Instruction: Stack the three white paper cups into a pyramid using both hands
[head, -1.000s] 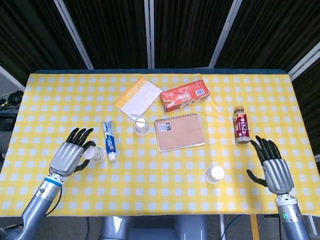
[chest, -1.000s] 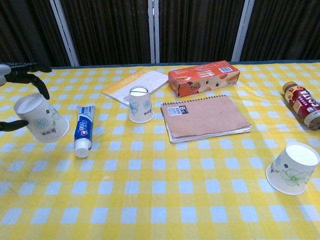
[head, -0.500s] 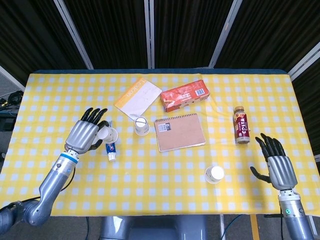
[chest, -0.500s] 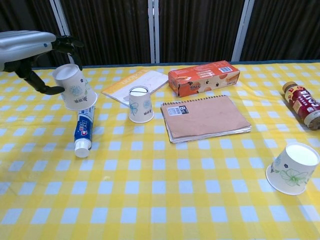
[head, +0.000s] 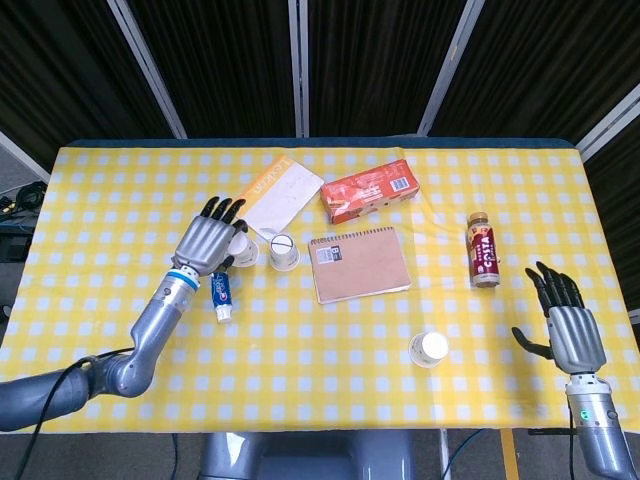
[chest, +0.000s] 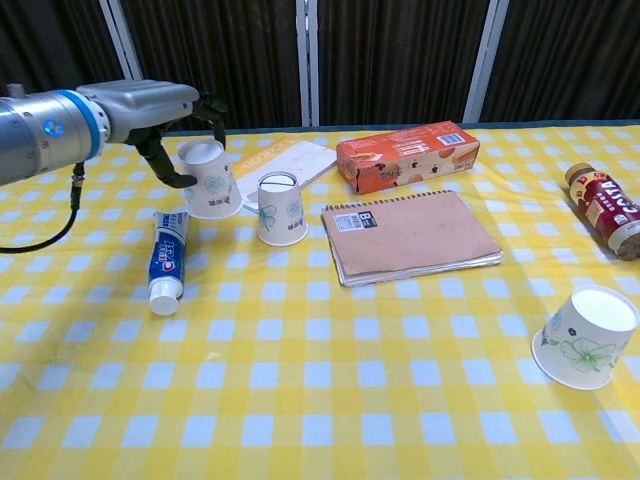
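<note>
Head view: left hand (head: 208, 243) grips an upturned white paper cup (head: 243, 252) just left of the second white cup (head: 284, 251); right hand (head: 571, 328) is spread, holding nothing; third white cup (head: 430, 349) sits well apart.
Chest view: carried cup (chest: 208, 179) hangs tilted beside the standing cup (chest: 281, 209).
Advice: level it, set the rim flat, close alongside but not nudging its neighbour.

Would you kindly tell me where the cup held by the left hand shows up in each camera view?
Head view: the held cup sits left of centre, beside the left hand.
Chest view: the cup is upper left, under that hand.
Shared landmark: the standing cup just to its right, by the spiral notebook.
</note>
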